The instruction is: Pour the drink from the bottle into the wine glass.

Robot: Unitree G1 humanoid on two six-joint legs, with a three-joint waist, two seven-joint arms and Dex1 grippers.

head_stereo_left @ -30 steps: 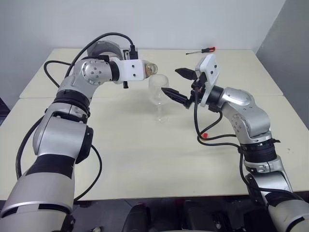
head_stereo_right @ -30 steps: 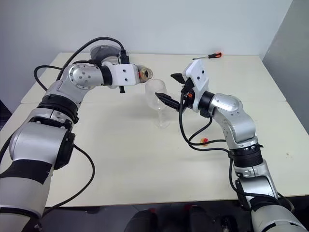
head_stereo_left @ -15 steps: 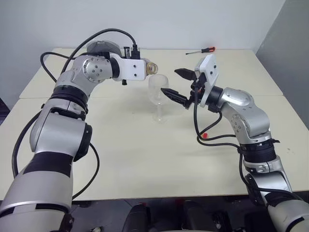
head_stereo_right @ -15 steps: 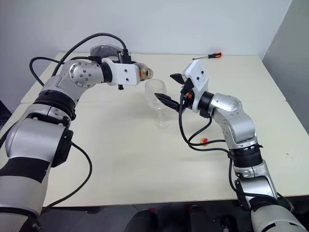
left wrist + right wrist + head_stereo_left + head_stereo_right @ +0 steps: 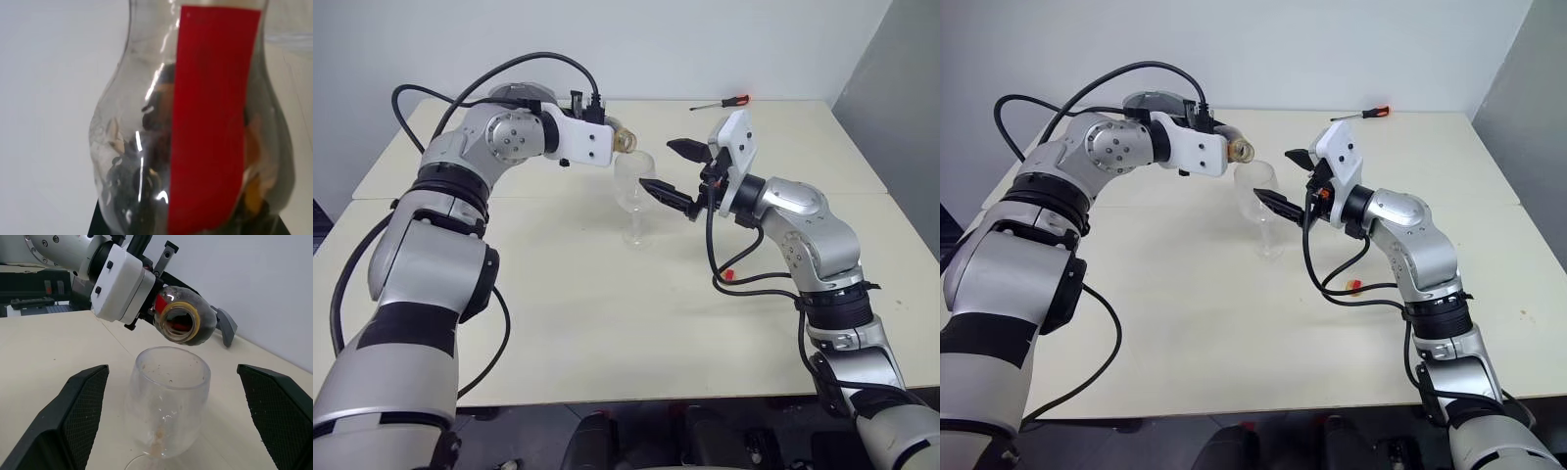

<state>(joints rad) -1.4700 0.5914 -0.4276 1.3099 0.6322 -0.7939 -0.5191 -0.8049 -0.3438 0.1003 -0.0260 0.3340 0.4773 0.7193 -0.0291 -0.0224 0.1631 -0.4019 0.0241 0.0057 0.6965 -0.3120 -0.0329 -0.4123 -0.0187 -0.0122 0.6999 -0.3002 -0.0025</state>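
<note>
My left gripper [image 5: 613, 143] is shut on the bottle [image 5: 625, 140], a small clear one with a red label strip [image 5: 210, 117]. The bottle lies tipped on its side. Its open, yellow-rimmed mouth [image 5: 182, 323] hangs just above the far rim of the wine glass [image 5: 634, 186]. The dark drink [image 5: 146, 161] sits in the bottle's body; I see no stream falling. The wine glass [image 5: 168, 391] stands upright on the table with reddish specks inside its bowl. My right gripper [image 5: 674, 172] is open, its fingers [image 5: 83, 416] on either side of the bowl and apart from it.
A red-handled screwdriver [image 5: 724, 102] lies at the table's far edge. A small red object [image 5: 728, 275] rests under my right arm's cable. The cream table [image 5: 607, 323] has a seam running across behind the glass.
My left wrist has rolled, tipping the bottle's mouth further down toward the glass rim, and the left elbow has lifted. The right arm and the glass have stayed put.
</note>
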